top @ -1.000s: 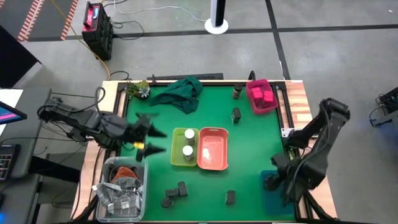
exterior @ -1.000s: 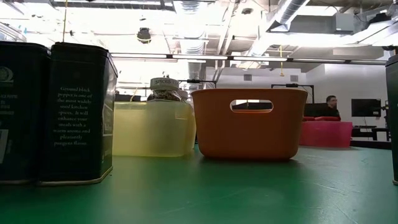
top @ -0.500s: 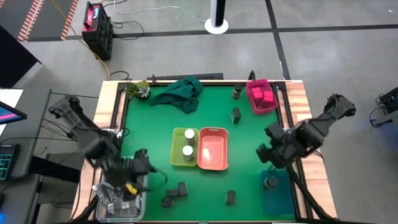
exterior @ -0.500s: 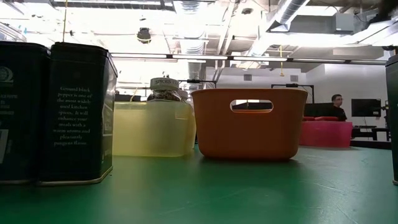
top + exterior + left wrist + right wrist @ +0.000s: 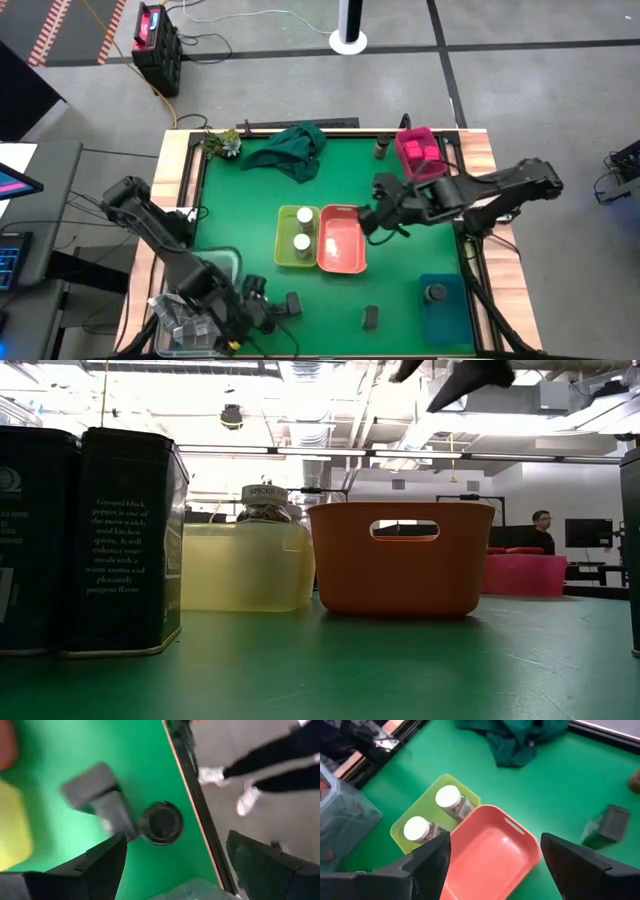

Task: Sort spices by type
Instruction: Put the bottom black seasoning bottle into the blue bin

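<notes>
The left hand (image 5: pixel 170 865), fingers spread, hovers just above a dark round jar (image 5: pixel 161 822) beside a dark grey blocky pack (image 5: pixel 97 795); the jar is probably rigid and smooth, best gripped across its sides. The right hand (image 5: pixel 495 865), open, hangs over the salmon bin (image 5: pixel 492 852).

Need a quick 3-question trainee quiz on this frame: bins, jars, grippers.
1. True or false: the orange bin has spices in it.
2. How many white-topped jars stand in the yellow-green bin?
3. The left gripper is nearest which? A) dark round jar B) pink bin C) green cloth

Key: 1 false, it looks empty. 2 two. 3 A; the right gripper hovers open by the orange bin.
</notes>
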Tool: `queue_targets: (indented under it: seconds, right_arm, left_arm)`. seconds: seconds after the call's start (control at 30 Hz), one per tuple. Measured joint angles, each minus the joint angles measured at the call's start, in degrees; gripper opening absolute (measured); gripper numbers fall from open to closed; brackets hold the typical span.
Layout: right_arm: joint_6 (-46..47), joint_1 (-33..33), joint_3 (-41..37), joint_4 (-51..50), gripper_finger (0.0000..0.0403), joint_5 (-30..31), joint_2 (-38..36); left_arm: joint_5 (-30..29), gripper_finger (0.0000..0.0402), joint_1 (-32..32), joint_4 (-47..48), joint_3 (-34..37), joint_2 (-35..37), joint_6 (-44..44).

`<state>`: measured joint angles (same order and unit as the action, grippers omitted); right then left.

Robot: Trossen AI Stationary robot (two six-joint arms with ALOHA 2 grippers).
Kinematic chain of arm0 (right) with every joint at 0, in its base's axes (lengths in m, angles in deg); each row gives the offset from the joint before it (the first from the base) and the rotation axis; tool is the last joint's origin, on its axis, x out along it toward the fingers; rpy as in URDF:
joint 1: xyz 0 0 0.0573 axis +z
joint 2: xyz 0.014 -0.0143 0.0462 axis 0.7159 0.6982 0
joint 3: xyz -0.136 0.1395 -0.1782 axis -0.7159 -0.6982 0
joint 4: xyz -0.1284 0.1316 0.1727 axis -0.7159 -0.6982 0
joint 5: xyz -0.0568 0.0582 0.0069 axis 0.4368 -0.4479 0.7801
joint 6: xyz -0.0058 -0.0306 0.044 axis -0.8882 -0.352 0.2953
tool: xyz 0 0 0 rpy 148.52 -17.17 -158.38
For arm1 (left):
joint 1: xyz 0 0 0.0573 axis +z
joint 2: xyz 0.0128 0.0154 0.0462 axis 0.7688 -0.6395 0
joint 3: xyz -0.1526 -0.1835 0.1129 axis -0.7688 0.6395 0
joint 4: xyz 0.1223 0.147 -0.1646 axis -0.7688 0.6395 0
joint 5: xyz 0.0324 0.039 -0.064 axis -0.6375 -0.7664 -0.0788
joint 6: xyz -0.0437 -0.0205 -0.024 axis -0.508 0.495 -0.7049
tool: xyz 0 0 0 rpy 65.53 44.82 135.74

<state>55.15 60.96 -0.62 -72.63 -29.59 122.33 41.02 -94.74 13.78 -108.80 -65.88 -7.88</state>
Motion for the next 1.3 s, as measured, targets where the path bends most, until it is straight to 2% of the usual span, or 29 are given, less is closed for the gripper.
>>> queue_targets:
  seconds: [0.2,0.37,0.6,0.8,0.97,1.1,1.3]
  right_arm:
    - [-2.4,-1.9,0.0,2.2,0.0333,-2.5,3.4]
    - [-2.5,-1.9,0.0,3.5,0.0333,-2.4,3.9]
    - [-2.5,-1.9,0.0,3.9,0.0333,-2.3,3.3]
    - [-2.5,-1.9,0.0,3.9,0.0333,-2.3,3.2]
    - [-2.6,-1.9,0.0,3.9,0.0333,-2.2,3.2]
    - [-2.6,-2.3,-0.1,4.0,0.0333,-2.2,3.2]
    - [-2.6,-2.3,-0.1,4.0,0.0333,-2.2,3.2]
  left_arm:
    - [0.4,0.0325,-0.1,-2.5,-1.1,-3.6,1.2]
    - [-6.5,0.0325,-0.4,-2.2,-1.0,-4.8,4.6]
    - [-7.6,0.0325,-0.9,-6.5,-0.9,-7.7,10.3]
    - [-9.4,0.0324,-1.9,-7.6,-0.7,-9.4,11.8]
    - [-9.8,0.0300,-1.8,-6.6,-0.4,-9.3,13.1]
    - [-8.6,0.0279,-1.4,-8.2,2.5,-9.4,11.2]
    - [-8.0,0.0268,-1.4,-8.5,3.1,-9.3,11.2]
